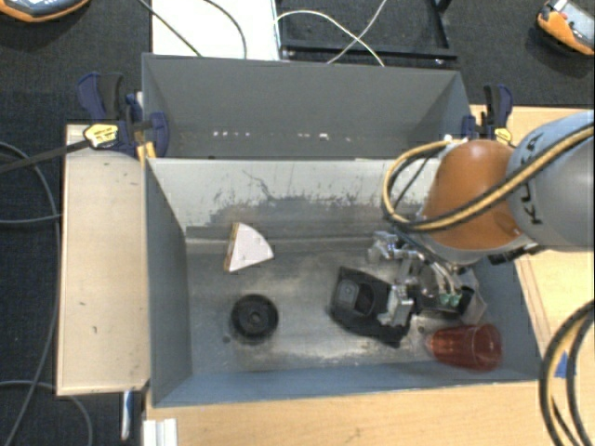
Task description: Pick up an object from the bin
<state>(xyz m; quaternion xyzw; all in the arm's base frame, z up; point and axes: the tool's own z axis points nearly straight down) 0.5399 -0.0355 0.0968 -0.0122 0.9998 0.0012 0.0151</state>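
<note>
The gripper point(402, 297), its opening impossible to tell, sits at the right end of a black boxy object point(358, 303) lying right of middle in the bin point(177, 277), long axis running far-left to near-right.

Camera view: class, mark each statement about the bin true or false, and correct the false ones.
1. The red cup lies on its side near the right end of the bin. True.
2. The black round disc lies nearer the view's bottom edge than the white wedge. True.
3. The white wedge touches the black box. False: bare floor separates them.
4. The gripper hangs over the black round disc. False: it is at the black box's right end.
</note>
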